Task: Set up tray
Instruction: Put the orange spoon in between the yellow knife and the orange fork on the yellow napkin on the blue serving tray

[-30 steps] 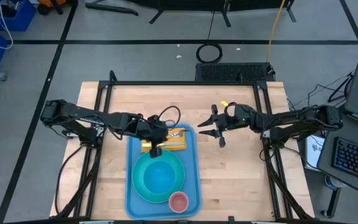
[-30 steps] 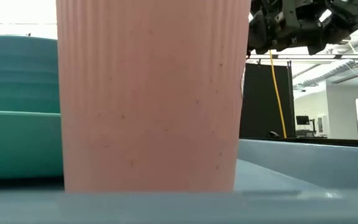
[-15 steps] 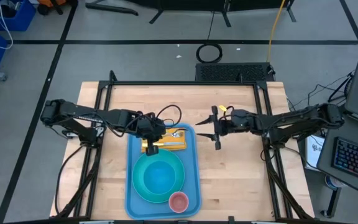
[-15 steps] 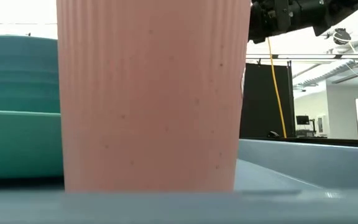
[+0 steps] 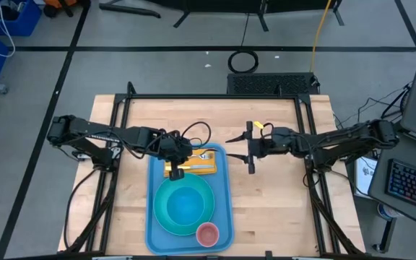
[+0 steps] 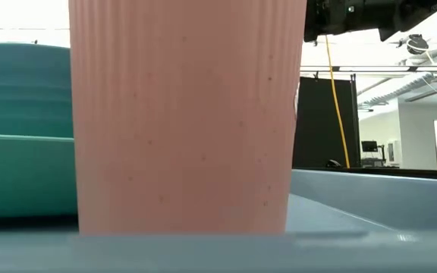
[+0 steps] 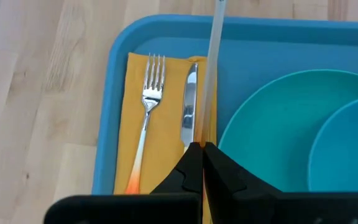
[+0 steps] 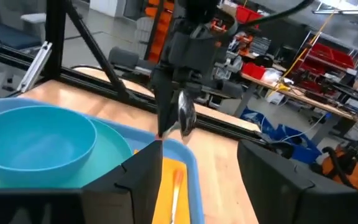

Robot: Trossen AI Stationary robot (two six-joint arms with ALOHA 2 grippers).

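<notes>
Left gripper [image 7: 202,163] clamped on a spoon [image 8: 186,114], hanging well above the napkin [image 7: 160,127]; fork [image 7: 146,107] and knife [image 7: 189,106] lie directly below it. Right gripper [image 5: 250,147] open, empty, beside the tray [image 5: 224,206]. Tray under left gripper on worktop [image 5: 273,209]: light-blue, rounded corners, raised rim. Likely stiff, light, slick plastic; grip rim edge.

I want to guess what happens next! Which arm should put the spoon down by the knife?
Right. The left gripper grips the spoon well above the napkin; the right gripper is open, off the tray, to take it over.
</notes>
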